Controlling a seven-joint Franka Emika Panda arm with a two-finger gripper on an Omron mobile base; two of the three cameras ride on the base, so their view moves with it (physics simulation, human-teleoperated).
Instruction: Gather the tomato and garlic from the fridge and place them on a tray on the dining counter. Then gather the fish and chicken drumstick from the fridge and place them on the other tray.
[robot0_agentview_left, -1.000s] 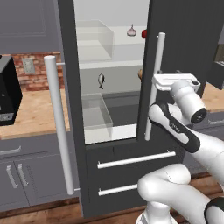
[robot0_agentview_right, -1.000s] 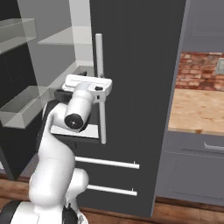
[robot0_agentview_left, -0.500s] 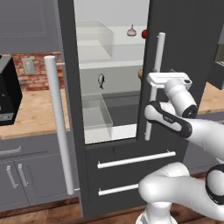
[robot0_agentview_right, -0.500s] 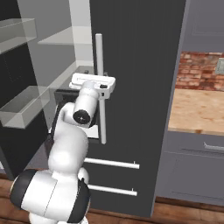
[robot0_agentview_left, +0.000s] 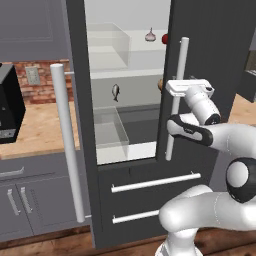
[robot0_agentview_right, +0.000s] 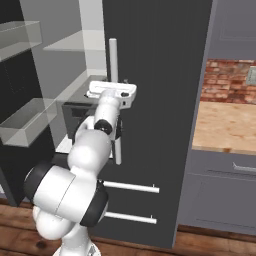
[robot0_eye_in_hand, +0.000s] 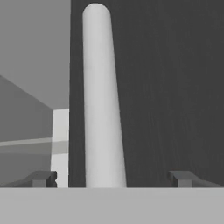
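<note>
fingers (robot0_eye_in_hand: 111, 178): spread wide, holding nothing | astride fridge door handle (robot0_eye_in_hand: 101, 109) | fridge open

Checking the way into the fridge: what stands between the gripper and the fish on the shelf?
In the left base view the right fridge door and its upright handle stand between the open gripper and the fish.

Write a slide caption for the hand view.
Open gripper straddles the right fridge door's vertical handle, fingertips clear on both sides.
</note>
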